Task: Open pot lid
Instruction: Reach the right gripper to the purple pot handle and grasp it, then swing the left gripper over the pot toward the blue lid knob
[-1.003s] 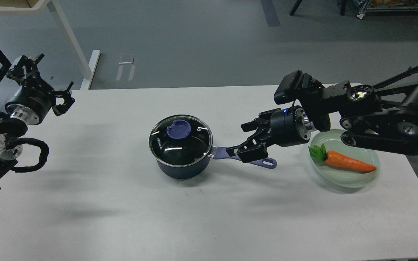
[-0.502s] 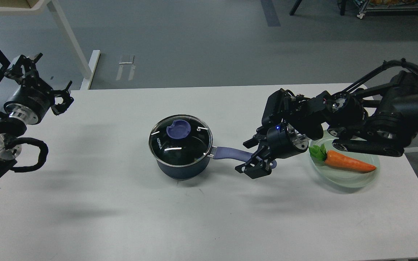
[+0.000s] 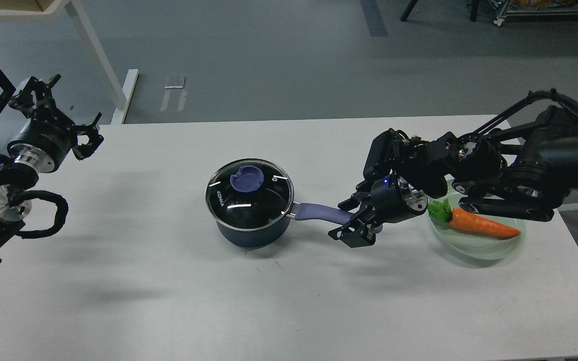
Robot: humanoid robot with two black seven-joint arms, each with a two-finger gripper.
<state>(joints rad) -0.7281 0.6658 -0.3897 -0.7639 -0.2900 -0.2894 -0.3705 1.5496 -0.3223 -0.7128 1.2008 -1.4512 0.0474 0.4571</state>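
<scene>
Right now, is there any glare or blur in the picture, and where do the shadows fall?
Head view: sharp overall; thin white glints on the glass lid; soft shadows on the table in front of the pot and under the right gripper; the left gripper is dark and hard to read.

- You have one pot [image 3: 251,220], dark blue, on the table [image 3: 168,301].
- One glass lid [image 3: 250,188] on it.
- One pale green plate [image 3: 484,248].
- One carrot [image 3: 482,224] on that plate.
- Two grippers: left gripper [image 3: 60,113], right gripper [image 3: 353,223].
</scene>
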